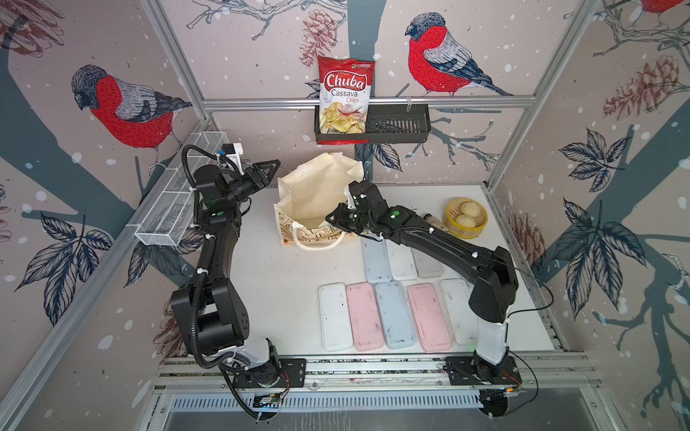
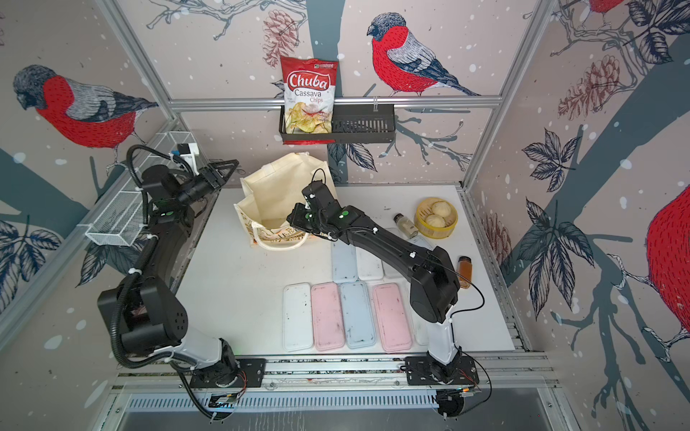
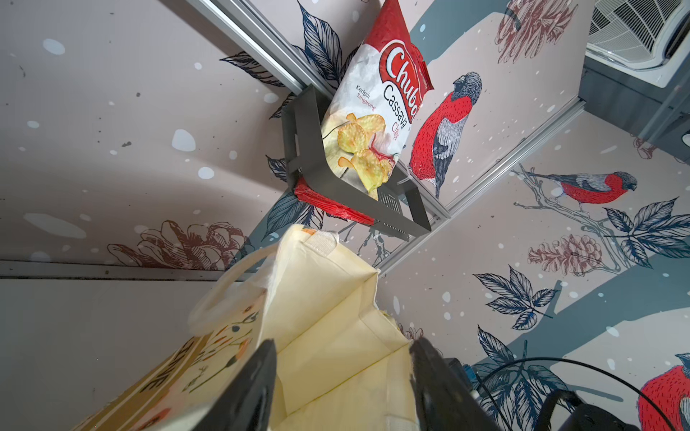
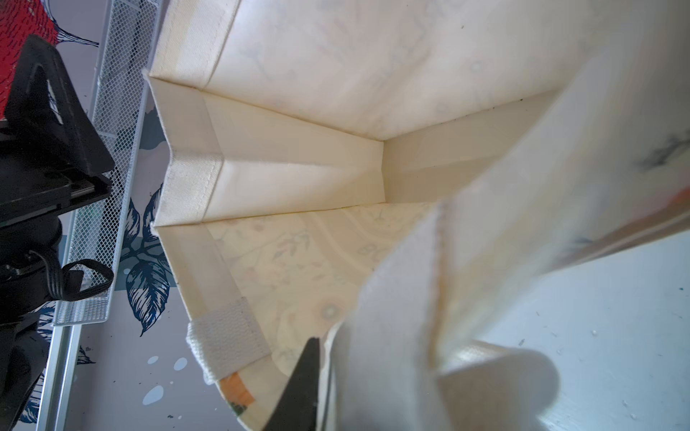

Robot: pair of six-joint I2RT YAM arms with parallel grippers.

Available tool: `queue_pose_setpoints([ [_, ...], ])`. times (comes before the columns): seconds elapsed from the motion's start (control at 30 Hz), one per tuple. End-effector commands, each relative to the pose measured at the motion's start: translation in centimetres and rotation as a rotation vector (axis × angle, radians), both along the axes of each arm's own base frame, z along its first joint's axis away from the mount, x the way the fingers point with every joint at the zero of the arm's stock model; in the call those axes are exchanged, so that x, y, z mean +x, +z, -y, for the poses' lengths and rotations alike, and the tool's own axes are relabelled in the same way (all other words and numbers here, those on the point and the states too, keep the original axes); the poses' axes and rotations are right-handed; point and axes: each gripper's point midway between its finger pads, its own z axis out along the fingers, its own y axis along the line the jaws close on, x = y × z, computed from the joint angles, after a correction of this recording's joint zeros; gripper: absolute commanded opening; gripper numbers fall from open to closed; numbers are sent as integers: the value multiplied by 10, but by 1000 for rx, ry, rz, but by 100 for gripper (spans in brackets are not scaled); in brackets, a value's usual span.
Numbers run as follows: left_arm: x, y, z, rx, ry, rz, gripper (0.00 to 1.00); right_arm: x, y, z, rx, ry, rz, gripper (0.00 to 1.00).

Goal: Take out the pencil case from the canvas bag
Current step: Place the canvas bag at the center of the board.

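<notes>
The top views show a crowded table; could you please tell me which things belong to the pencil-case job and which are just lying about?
Job:
canvas bag
pastel cases in rows, probably the pencil cases
right end effector at the bag's rim
left end effector, open beside it

Lying about:
chips bag
black basket
bamboo steamer
clear spice jar
amber spice jar
white wire rack

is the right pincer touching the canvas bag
Touching. In the right wrist view, a finger of the right pincer lies flat against the rim fabric of the canvas bag.

Behind the cases [image 1: 394, 317], the canvas bag [image 1: 317, 190]
</notes>
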Motion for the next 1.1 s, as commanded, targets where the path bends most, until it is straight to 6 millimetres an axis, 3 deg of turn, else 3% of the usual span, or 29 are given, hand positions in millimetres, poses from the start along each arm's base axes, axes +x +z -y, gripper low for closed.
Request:
queue_pose_setpoints([
  [0.0,-1,5,-3,23,11,28,58,-1,1,-4,-2,16,-10,45],
  [0.17,0,5,-8,22,36,30,58,7,13,-2,-45,-8,39,60],
  [0.37,-6,15,-23,26,90,66,58,7,47,11,-118,-63,174,75],
  [0.53,-19,36,-45,37,178,137,56,-4,78,31,-175,-100,295,76],
  [0.63,-32,52,-52,129,266,181,55,-12,105,57,-206,-147,393,76],
  [0.73,-54,51,-64,212,426,226,55,-13,135,101,-213,-236,495,77],
  [0.87,-98,40,-85,283,674,287,63,-1,148,171,-251,-366,570,78],
  [0.97,-120,26,-96,345,788,260,66,12,141,236,-323,-504,609,85],
  [1.07,-135,-7,-103,383,853,202,67,24,114,322,-416,-716,631,90],
])
